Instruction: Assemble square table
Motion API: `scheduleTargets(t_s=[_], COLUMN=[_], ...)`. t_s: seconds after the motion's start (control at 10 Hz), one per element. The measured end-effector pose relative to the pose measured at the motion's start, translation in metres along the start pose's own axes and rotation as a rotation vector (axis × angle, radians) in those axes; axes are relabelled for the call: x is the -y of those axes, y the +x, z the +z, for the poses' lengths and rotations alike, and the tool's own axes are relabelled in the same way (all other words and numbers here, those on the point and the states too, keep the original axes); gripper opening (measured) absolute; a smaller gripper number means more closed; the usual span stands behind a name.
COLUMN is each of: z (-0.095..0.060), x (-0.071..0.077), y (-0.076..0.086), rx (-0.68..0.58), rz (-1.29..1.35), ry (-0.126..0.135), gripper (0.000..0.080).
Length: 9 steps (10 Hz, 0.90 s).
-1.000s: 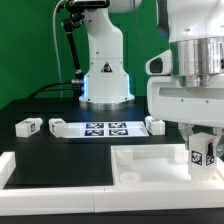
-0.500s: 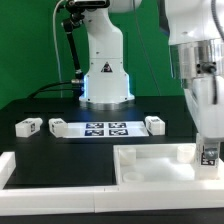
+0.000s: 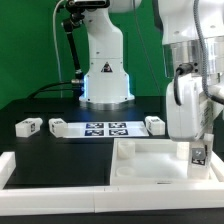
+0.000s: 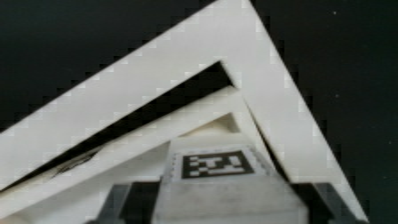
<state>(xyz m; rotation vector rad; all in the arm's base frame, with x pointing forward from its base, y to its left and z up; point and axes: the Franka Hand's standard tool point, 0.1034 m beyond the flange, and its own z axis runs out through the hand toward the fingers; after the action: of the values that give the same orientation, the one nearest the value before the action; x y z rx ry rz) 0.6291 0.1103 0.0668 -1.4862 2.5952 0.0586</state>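
Pincer (image 4: pixel 214 192) fingers and leg (image 4: pixel 217 164) cropped at wrist view's edge; blurred

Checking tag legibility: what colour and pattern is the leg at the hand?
White leg with a black-and-white marker tag on its face; shows best in the wrist view.
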Motion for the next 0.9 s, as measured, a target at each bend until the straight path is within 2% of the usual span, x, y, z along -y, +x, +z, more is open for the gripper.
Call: scheduleTargets(t_s=[0.1, 0.2, 0.3, 0.4, 0.5, 0.8, 0.9], z=[0.001, 0.001, 0.001, 0.0, -0.009, -0.042, -0.039], x=[-0.001, -0.001, -0.001, -0.003, -0.008, -0.025, -0.025], y=[0.001, 0.001, 0.0, -0.002, -0.008, -0.012, -0.01], rx=[-0.001, -0.001, -0.001, 0.0, 0.012, 0.048, 0.045], rz=[-0.025, -0.025, -0.028, -0.042, -0.054, -0.082, -0.081], ry=[-0.002, -0.003, -0.003, -0.003, -0.003, -0.01, -0.011], gripper=[0.0292, 0.0366, 0.0366, 0.055, 0.0627, 0.0645, 0.0649])
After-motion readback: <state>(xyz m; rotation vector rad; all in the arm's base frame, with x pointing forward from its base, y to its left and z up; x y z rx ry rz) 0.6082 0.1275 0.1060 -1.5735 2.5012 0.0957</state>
